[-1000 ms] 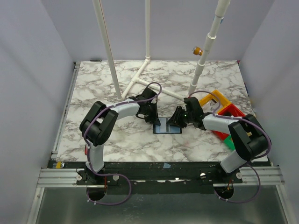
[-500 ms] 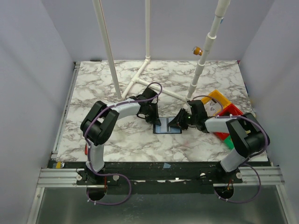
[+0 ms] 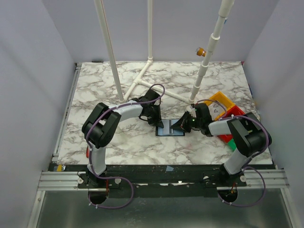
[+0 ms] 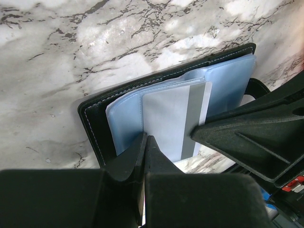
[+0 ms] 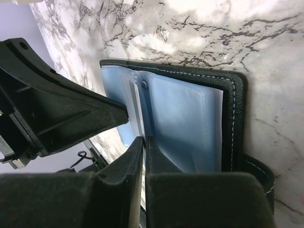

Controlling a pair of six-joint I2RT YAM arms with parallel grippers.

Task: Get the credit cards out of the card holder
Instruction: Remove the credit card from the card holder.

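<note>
The card holder (image 3: 170, 128) lies open on the marble table, black outside (image 4: 92, 128) and pale blue inside (image 5: 190, 118). A pale grey credit card (image 4: 166, 114) with a dark stripe sticks partway out of its blue sleeve. My left gripper (image 3: 156, 119) is shut, its tips (image 4: 145, 138) pressed down on the holder's inside at the card's left edge. My right gripper (image 3: 183, 125) reaches in from the other side. Its jaws (image 5: 144, 139) are closed on the thin edge of the credit card (image 5: 137, 107).
Yellow (image 3: 219, 102), red (image 3: 236, 114) and green (image 3: 232, 143) bins sit at the right edge, just behind my right arm. A white pipe frame (image 3: 142, 80) stands on the table's far half, with another pipe (image 3: 204, 71) leaning at the back right.
My right gripper's jaws have closed down onto the card's edge, and the right wrist has settled slightly lower towards the holder. The left gripper has stayed put.
</note>
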